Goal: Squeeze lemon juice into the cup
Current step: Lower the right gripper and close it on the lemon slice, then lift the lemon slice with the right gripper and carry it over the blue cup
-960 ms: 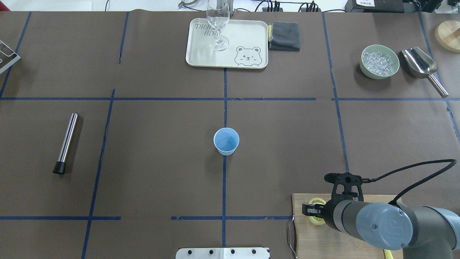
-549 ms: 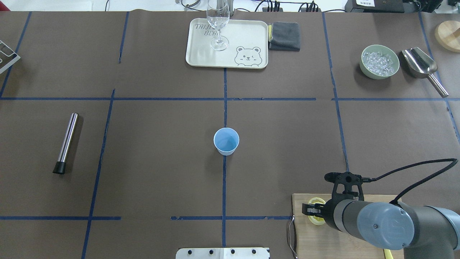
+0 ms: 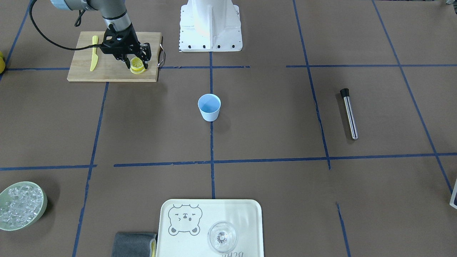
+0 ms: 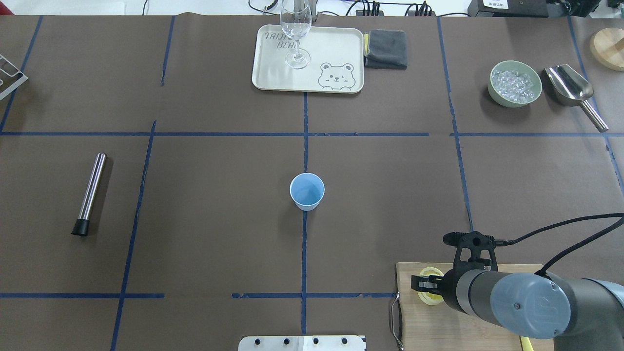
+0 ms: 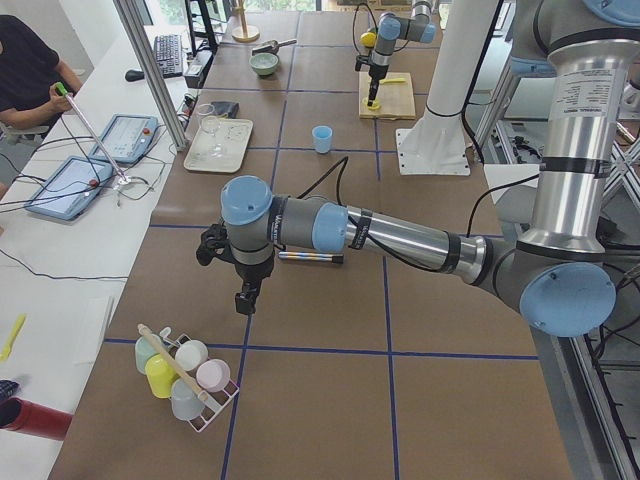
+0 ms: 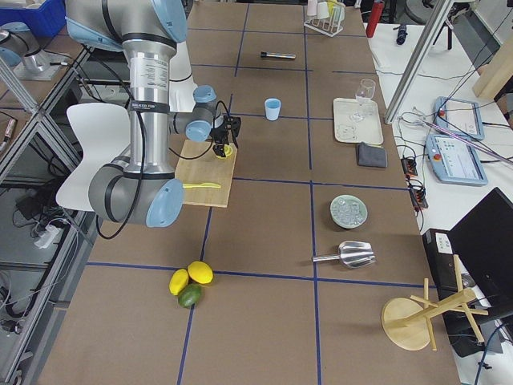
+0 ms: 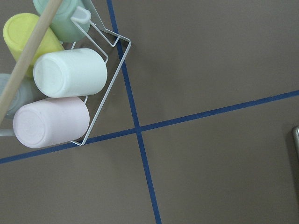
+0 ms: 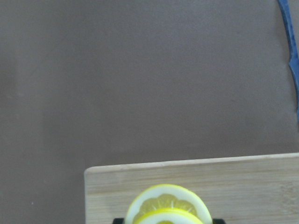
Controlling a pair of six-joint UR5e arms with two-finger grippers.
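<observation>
On the cutting board (image 3: 107, 73), lemon slices (image 3: 137, 70) are flanked by the jaws of the right gripper (image 3: 137, 65); whether they are gripped cannot be told. The state of the left gripper (image 5: 244, 303) jaws cannot be judged.

Far centre, a bear-printed tray (image 4: 336, 48) carries a wine glass (image 4: 296, 24), with a grey cloth (image 4: 386, 48) just right of it. Far right sit an ice bowl (image 4: 509, 101) and a steel scoop (image 4: 568, 85).

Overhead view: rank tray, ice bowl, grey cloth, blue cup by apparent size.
1. tray: clearly largest.
2. ice bowl and grey cloth: look about alike, so not ranked against each other.
3. blue cup: smallest, even though it sits nearer the camera than the others.
</observation>
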